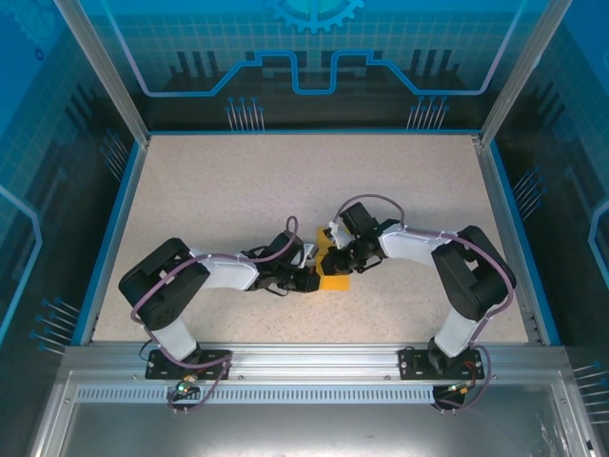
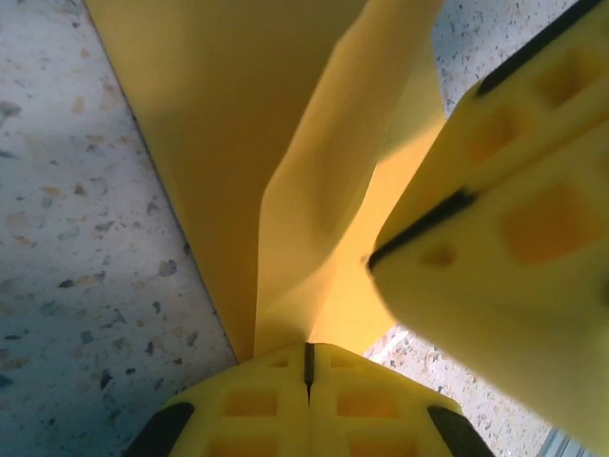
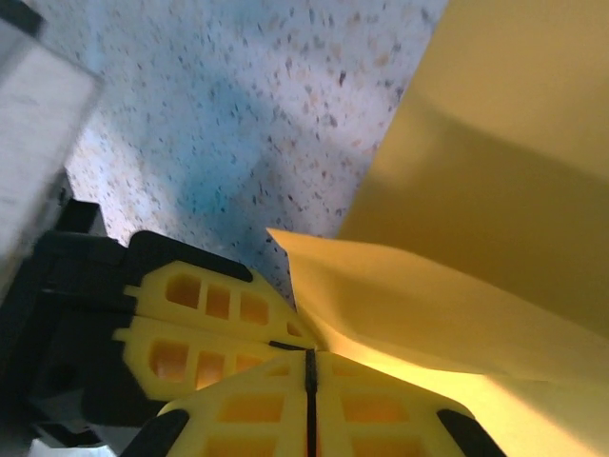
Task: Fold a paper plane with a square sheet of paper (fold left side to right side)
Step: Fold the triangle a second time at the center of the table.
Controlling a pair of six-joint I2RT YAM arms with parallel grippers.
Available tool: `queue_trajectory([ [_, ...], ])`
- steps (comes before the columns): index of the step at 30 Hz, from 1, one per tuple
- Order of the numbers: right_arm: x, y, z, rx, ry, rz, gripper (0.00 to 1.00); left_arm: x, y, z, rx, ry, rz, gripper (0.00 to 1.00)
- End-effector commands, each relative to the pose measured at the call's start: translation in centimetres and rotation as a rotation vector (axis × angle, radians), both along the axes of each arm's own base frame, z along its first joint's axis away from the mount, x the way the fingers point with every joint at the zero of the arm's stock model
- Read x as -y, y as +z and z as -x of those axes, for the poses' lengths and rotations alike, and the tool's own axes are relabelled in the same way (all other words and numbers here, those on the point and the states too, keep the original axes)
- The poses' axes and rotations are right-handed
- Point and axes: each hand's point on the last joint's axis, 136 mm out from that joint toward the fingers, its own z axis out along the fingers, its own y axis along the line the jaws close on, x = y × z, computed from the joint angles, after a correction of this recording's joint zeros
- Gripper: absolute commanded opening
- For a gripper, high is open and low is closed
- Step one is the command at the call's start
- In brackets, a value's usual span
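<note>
The square sheet of paper (image 1: pixel 339 283) lies at mid-table, orange-yellow, with one part lifted off the surface. In the left wrist view the sheet (image 2: pixel 238 143) rises as a curved flap from my left gripper (image 2: pixel 306 347), whose jaws are shut on its edge. The right gripper's yellow fingers (image 2: pixel 514 238) crowd in from the right. In the right wrist view my right gripper (image 3: pixel 309 354) is shut on the sheet (image 3: pixel 495 143), a pointed flap spreading out from its tips. The left gripper's fingers (image 3: pixel 200 305) touch it from the left. The paper plane is still being folded.
A speckled beige table (image 1: pixel 285 190) with a blue rim is enclosed by dark walls with blue patterns. From the top, the left gripper (image 1: pixel 312 274) and the right gripper (image 1: pixel 337 263) meet over the paper, their arms bent in from both sides.
</note>
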Motion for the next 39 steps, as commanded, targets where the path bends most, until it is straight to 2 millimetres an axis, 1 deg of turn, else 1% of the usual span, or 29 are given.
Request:
queue_trajectory([
  [1,-0.3,-1.0,0.6,-0.033,0.028,0.021,0.08,-2.1,-3.1,1.1,-0.079,0.036,-0.096,0.00],
  [6,0.1,-1.8,0.2,-0.031,0.033,0.066,0.08,-2.1,-3.1,1.2,-0.084,0.038,-0.099,0.00],
  [15,1.4,-3.2,-0.1,-0.033,0.048,0.164,0.08,-2.7,-3.6,1.4,-0.094,0.044,-0.114,0.00],
  [25,3.0,-3.6,-0.8,-0.021,0.061,0.217,0.09,-3.5,-4.6,1.8,-0.114,0.059,-0.129,0.00],
  [39,5.8,-3.6,-3.3,-0.031,0.020,0.229,0.09,-3.6,-4.9,2.0,-0.122,0.059,-0.129,0.00],
])
